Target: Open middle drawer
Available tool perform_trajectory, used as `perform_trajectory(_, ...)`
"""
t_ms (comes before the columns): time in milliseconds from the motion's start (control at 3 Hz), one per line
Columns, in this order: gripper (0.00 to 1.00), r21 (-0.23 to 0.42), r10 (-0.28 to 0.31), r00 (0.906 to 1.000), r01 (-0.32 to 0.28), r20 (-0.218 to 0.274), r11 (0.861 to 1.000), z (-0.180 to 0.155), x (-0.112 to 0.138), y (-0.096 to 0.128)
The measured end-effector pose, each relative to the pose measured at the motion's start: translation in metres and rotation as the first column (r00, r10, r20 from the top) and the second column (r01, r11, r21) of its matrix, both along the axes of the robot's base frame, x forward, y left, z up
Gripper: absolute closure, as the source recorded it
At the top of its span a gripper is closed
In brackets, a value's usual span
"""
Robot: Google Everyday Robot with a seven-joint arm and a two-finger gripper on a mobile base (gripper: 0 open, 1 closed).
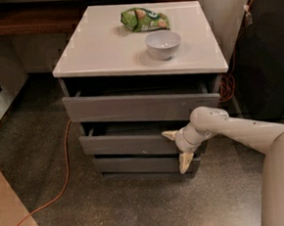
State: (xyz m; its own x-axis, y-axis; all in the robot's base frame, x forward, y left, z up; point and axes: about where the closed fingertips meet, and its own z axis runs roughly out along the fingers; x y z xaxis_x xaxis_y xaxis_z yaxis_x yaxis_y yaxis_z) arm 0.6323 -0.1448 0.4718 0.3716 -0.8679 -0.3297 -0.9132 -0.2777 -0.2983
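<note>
Reaching to the right end of the middle drawer [130, 144] with the hand [177, 149] spread wide, one finger [170, 135] at its top edge, the other hanging lower, clasping nothing. Noting that drawer slightly pulled out beneath the wider top drawer [132, 107].

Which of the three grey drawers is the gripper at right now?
The middle drawer: the mid-sized front, between the taller top drawer and the smallest bottom drawer. The gripper sits at its right end.
</note>
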Motion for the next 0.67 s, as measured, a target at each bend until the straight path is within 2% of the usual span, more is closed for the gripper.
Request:
perform_trajectory(333,0.0,0.027,0.007,0.9999,-0.007,-0.013,1.0,-0.01,0.007,0.006)
perform_trajectory(667,0.0,0.043,-0.011,0.9999,0.011,-0.002,0.999,-0.018,0.02,0.012)
